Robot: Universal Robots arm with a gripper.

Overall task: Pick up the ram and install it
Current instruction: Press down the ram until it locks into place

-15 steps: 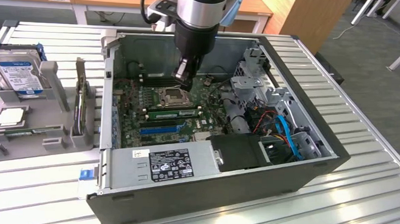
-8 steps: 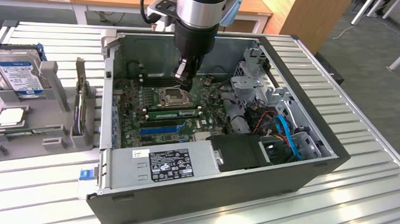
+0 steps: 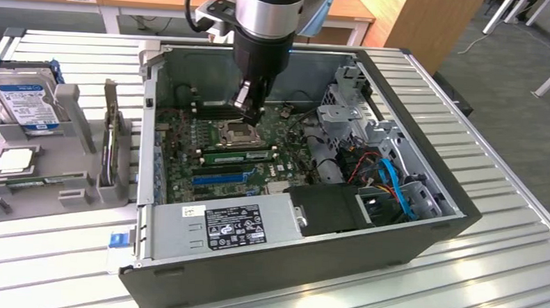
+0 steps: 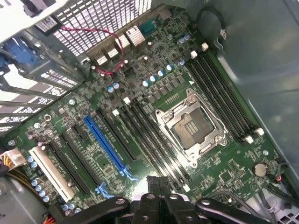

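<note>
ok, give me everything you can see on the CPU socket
The socket is a square frame of what looks like silver metal, lying flat on the green motherboard. The dark contact field in its middle is bare, with no chip or cooler on it. Banks of long black memory slots flank it on two sides. Nothing touches it from above.

Exterior view: a raised camera set back from the table, looking obliquely down into the open computer case, with the arm entering from the far side. Wrist view: a camera close above the motherboard, facing almost straight down, apparently slightly tilted. Shared region: the motherboard around the processor socket.
</note>
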